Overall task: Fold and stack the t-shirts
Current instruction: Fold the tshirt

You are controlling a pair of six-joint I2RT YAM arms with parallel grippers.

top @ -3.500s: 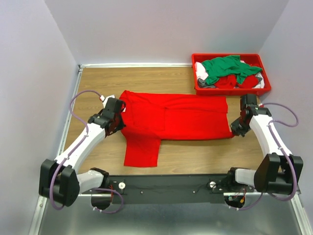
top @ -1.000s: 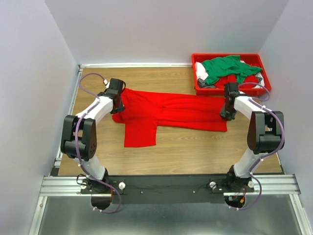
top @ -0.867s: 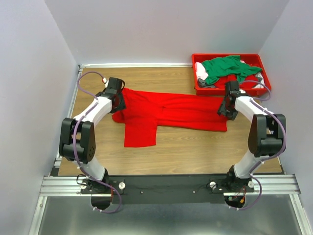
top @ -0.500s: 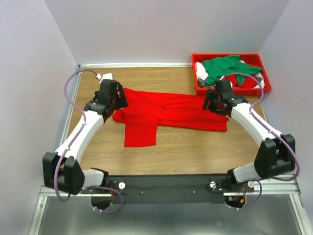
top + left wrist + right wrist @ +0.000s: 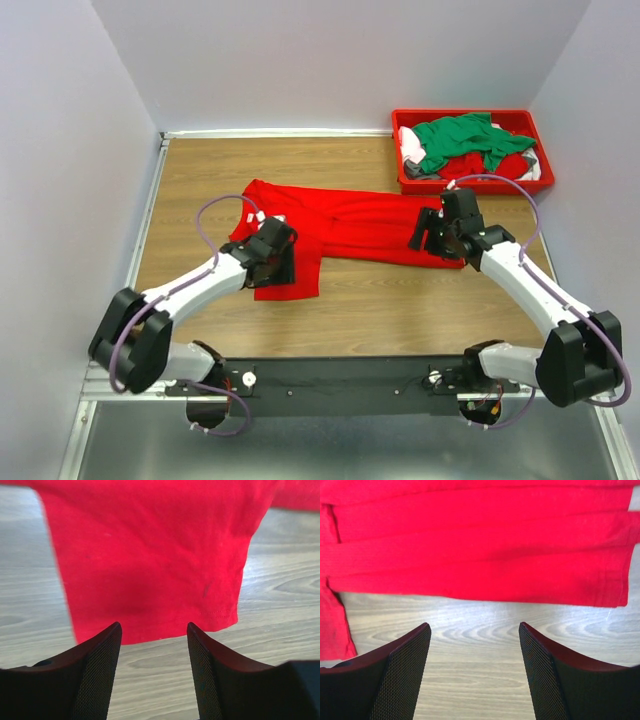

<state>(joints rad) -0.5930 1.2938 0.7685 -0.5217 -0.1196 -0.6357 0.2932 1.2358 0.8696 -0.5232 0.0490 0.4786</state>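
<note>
Wooden table [image 5: 200, 175] lay before us, our left gripper [image 5: 154, 630] gaped empty over the sleeve hem of the red t-shirt [image 5: 350, 222] spread flat mid-table, our right gripper [image 5: 475, 630] gaped empty over its near edge, heaped t-shirts [image 5: 460, 137] filled the red bin [image 5: 465, 114] far right.

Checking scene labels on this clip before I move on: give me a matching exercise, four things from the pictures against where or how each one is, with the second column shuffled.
Things
1. red t-shirt
2. green t-shirt
3. left gripper
4. right gripper

Place or state
A. open, over bare wood beside the shirt's long folded edge
B. on top of the heap in the red bin
C. laid out, partly folded, on the wooden table
D. open, at the hem of the sleeve that sticks out

Pairs: 1-C, 2-B, 3-D, 4-A
</note>
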